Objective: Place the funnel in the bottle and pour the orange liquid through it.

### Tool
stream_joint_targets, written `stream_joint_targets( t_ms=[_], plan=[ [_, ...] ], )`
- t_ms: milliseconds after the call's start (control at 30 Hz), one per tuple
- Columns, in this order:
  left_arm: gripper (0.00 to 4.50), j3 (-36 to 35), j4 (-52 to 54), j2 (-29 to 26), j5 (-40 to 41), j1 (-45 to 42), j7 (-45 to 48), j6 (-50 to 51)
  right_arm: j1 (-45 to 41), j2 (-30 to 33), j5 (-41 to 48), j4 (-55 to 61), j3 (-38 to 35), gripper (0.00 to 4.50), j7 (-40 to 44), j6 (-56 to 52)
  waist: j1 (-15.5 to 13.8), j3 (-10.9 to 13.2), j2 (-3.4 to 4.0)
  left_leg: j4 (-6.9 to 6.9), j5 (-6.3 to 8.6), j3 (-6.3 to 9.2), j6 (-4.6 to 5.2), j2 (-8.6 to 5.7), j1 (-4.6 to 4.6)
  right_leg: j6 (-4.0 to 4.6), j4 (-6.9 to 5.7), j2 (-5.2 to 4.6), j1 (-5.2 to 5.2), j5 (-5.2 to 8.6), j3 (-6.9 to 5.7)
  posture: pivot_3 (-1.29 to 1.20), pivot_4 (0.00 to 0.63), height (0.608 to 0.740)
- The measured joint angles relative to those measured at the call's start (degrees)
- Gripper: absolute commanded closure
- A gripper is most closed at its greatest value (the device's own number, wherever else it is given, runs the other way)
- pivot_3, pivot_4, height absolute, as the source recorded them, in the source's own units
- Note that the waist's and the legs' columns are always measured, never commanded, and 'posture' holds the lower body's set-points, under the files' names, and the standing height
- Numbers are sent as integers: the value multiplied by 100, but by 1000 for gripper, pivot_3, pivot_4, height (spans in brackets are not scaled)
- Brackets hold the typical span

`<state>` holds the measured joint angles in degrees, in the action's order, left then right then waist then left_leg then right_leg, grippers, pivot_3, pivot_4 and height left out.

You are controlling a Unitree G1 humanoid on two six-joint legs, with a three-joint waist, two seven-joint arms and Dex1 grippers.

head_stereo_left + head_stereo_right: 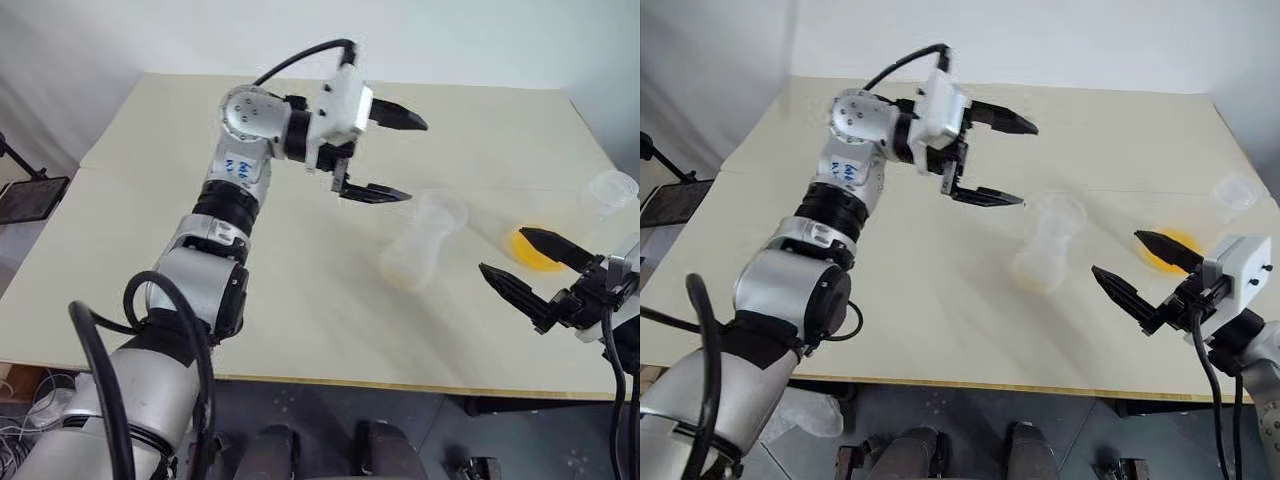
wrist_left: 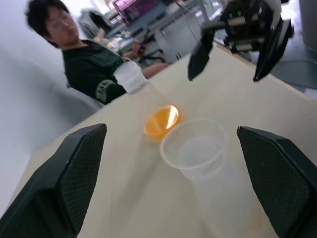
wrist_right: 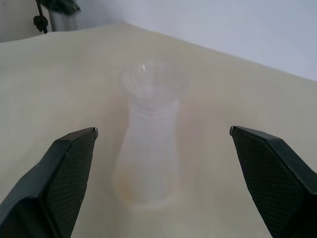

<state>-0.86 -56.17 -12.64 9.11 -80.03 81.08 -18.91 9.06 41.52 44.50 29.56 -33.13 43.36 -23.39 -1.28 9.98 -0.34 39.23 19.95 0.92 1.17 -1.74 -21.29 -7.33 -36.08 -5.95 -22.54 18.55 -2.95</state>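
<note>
The clear bottle [image 1: 412, 258] stands at the middle of the table, and the clear funnel [image 1: 441, 211] sits in its mouth; both also show in the right wrist view, funnel [image 3: 155, 79] on bottle [image 3: 147, 163]. My left gripper [image 1: 415, 160] hovers open up and to the left of the funnel, touching nothing. The orange liquid [image 1: 535, 250] lies at the bottom of a taller clear container whose mouth [image 1: 612, 188] is near the right edge. My right gripper [image 1: 503, 252] is open and empty, low over the table between the bottle and that container.
The cream table [image 1: 300, 320] has free surface to the left and front of the bottle. A person [image 2: 86, 59] sits beyond the table's right side. A black stand [image 1: 30, 198] is off the table's left edge.
</note>
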Motion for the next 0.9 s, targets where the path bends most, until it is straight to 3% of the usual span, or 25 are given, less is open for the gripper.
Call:
stream_joint_targets(
  t_ms=[200,600,767,900],
  plan=[
    [21,-157,1498,-394,322,1473,-575,1119,155,4,-50,-336,-355,0,122,2,-21,-1,2,6,-1,6,-1,-3,1,0,-2,-7,3,0,4,0,150,740],
    [21,-107,4451,-509,661,4090,-1916,2523,209,-330,-187,-748,-412,0,-115,221,-14,-7,12,9,-1,8,-2,-10,4,0,-8,-28,4,0,14,0,150,740],
    [21,-29,5145,-789,893,5021,-1877,2784,628,-425,-259,-717,-706,0,-202,301,-27,-8,14,9,-2,10,-1,-15,4,0,-4,-36,8,0,20,0,150,740],
    [21,-103,5351,-1409,1281,5569,-1299,2847,1308,-431,-254,-624,-1521,0,-206,341,-25,-19,31,-1,-1,11,-1,-14,9,0,6,-47,13,0,27,0,150,740]
  ],
)
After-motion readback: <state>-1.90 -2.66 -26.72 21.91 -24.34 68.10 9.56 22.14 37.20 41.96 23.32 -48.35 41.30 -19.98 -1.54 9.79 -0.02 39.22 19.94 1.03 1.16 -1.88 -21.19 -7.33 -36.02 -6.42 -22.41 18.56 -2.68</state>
